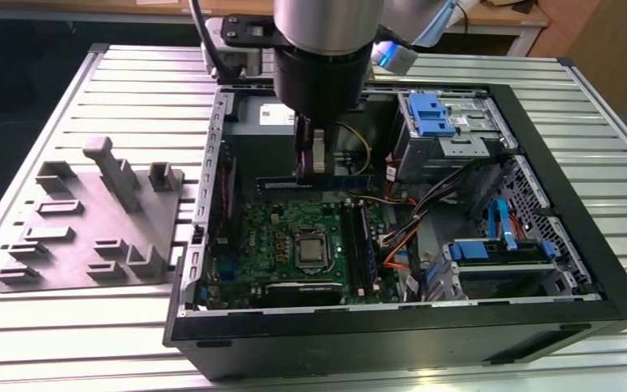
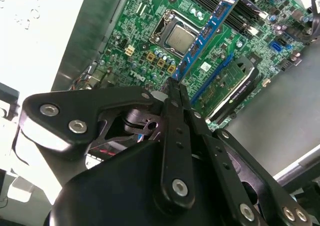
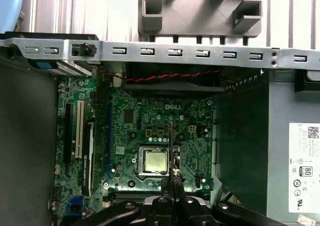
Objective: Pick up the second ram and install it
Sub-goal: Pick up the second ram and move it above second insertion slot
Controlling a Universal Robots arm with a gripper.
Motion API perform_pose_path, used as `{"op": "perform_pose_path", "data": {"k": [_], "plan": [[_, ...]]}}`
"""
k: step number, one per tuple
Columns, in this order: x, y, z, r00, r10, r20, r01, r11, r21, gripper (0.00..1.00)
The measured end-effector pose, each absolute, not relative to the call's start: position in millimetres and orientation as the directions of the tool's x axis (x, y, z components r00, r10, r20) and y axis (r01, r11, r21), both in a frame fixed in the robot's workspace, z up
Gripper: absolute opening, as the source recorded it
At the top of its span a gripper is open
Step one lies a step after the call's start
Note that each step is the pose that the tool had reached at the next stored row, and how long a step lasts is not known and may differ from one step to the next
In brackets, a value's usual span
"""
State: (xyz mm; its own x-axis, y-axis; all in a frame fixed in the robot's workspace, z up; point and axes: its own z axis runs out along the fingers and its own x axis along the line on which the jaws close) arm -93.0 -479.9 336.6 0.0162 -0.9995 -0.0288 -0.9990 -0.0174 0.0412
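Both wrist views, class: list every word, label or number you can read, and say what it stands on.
Motherboard: white maker's name above the processor socket, legible, not quoted here.
White label on the grey metal box: print too small to read.
The second ram, held in the gripper: chip markings too small to read.
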Motion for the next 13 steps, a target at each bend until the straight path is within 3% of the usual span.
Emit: {"op": "perform_pose_path", "data": {"k": [13], "plan": [[-93,-480,314,0.016,-0.999,-0.029,-0.999,-0.017,0.041,0.11]]}}
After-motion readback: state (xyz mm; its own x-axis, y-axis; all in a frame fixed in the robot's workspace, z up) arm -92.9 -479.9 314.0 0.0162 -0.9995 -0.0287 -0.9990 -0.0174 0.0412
